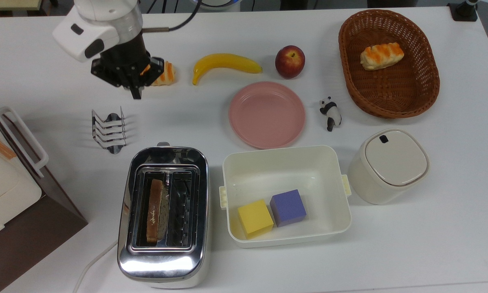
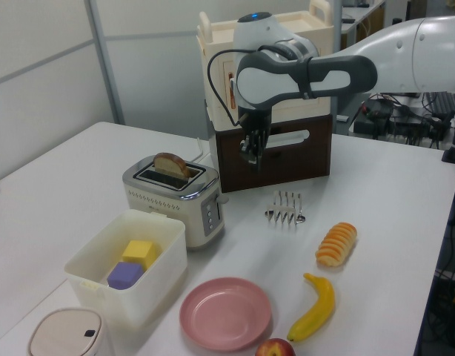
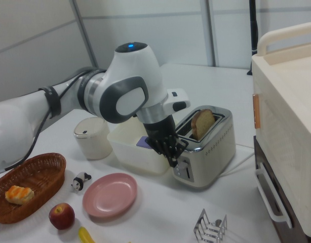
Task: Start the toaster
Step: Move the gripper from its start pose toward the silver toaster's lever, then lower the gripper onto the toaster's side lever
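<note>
The chrome two-slot toaster (image 1: 162, 252) (image 2: 162, 199) (image 3: 212, 148) stands at the table's near edge in the top view, and its small lever knob (image 1: 163, 144) is on the end facing the arm. A bread slice (image 1: 154, 211) stands up in one slot. My gripper (image 1: 136, 94) (image 2: 251, 156) (image 3: 173, 161) is shut with nothing in it and points down. It hangs in the air above the table, between a striped bread roll (image 1: 165, 73) and a wire toast rack (image 1: 108, 132), well short of the lever. The arm hides most of the roll in the top view.
A banana (image 1: 225, 64), an apple (image 1: 289, 61), a pink plate (image 1: 267, 114) and a panda figure (image 1: 330, 112) lie mid-table. A white bin (image 1: 284, 151) with two cubes sits beside the toaster. A lidded white pot (image 1: 390, 165), a wicker basket (image 1: 429, 81) and a brown-and-white appliance (image 1: 7, 183) stand around.
</note>
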`<state>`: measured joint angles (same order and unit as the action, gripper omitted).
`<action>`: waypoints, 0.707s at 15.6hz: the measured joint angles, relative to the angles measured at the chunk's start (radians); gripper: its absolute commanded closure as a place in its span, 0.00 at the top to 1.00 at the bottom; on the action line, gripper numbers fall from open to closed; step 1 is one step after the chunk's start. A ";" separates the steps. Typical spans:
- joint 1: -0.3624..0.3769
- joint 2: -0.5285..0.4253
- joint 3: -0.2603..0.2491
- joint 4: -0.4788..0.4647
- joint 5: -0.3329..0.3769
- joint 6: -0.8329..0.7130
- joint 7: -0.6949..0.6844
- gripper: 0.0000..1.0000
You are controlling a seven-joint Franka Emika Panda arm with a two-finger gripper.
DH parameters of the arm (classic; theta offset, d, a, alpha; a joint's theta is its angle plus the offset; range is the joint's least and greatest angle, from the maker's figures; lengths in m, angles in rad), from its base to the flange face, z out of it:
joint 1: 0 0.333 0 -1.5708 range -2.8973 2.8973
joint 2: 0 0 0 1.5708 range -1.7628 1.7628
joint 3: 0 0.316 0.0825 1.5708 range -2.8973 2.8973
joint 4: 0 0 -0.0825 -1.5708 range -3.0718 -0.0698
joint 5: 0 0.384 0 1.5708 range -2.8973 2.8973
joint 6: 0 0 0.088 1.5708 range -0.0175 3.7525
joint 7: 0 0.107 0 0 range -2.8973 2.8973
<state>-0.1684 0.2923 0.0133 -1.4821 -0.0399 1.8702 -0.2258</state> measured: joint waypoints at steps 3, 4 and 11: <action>0.000 0.034 0.000 0.000 0.029 0.063 0.000 0.00; 0.001 0.048 0.000 0.000 0.038 0.083 0.000 0.00; 0.003 0.093 0.001 0.000 0.096 0.138 0.000 0.00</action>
<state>-0.1654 0.3852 0.0146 -1.4820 0.0562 2.0085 -0.2260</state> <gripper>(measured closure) 0.991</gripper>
